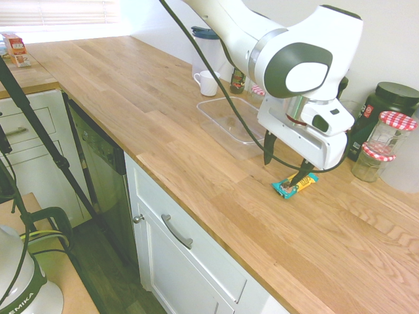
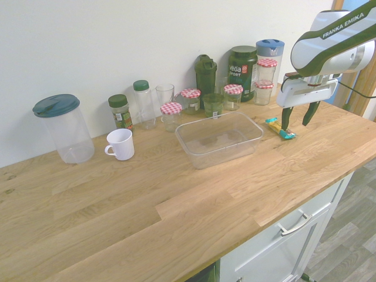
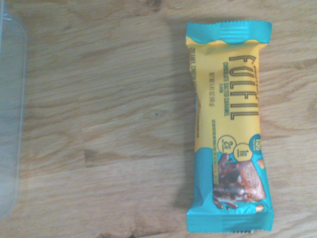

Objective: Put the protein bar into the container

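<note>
Lying flat on the wooden counter, the protein bar is not yet picked up, so the task is judged to be at its very start: the grasp, the lift, the carry and the drop into the container are all left to do. The container is seen to hold nothing.

The gripper is held spread apart and grips nothing. The bar is placed just below its fingertips, and one dark finger is seen in front of the bar in the first exterior view; whether that finger touches the wrapper cannot be told. In the second exterior view the gripper is shown just over the bar, with the container a short way off to one side of it and a row of jars and bottles beyond it along the wall.

The arm is brought in from above, bent at the wrist so that the fingers are pointed straight down at the counter. In the wrist view the bar is seen whole, off centre, with a clear edge of the container at the far side of the picture.
</note>
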You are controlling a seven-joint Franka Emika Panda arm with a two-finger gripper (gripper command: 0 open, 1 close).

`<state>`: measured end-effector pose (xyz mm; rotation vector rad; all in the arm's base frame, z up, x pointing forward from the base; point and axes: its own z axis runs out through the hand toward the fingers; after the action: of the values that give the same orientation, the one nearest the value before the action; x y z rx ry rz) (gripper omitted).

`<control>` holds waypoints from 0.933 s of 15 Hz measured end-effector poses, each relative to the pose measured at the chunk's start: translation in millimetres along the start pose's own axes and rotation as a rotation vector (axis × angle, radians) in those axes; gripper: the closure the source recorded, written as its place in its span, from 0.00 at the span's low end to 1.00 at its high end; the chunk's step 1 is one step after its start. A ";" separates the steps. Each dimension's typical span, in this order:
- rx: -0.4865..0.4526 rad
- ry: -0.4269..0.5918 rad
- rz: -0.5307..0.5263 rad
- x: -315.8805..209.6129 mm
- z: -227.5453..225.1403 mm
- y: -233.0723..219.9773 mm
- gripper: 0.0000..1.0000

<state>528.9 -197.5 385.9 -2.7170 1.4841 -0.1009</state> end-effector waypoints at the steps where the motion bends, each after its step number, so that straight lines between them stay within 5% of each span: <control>1: -0.005 -0.002 0.003 3.5 4.4 -0.2 0.00; 10: -0.011 0.005 0.023 23.1 35.9 -2.7 0.00; 11: -0.011 0.005 0.024 24.5 38.1 -1.9 1.00; 14: 0.002 0.006 0.020 27.9 42.4 -1.5 1.00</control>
<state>548.5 -219.8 344.7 -2.7021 1.5114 -0.1107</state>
